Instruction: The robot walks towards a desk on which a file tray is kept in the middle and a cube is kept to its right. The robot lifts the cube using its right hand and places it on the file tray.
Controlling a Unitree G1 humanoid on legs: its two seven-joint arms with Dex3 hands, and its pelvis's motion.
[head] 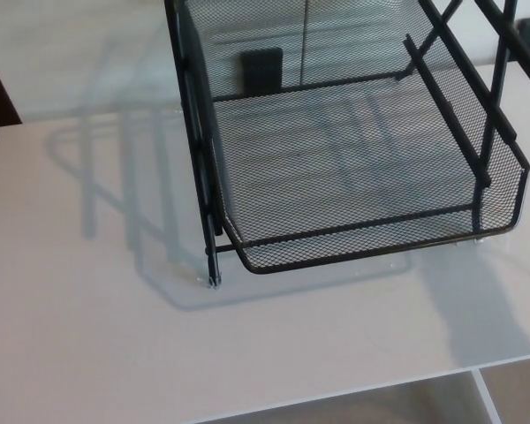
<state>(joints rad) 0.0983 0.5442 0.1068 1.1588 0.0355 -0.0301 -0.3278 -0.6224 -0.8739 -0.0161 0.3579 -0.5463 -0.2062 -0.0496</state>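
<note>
so the black mesh file tray [362, 246] sits on the white desk [115, 344] toward the upper right of the head view, its shadow [115, 177] falling off to the left, and neither robot hand shows up here, so can't tell open or closed

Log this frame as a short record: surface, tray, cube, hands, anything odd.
surface: white desk, seen from above
tray: black mesh file tray standing on the desk, upper part cut off by the picture's top edge; nothing lies on its lower shelf
cube: not visible
hands: neither in view
odd: small dark block seen through the mesh at the back, cannot tell what it is
shadow: tray's shadow falls to the left on the desk
</note>
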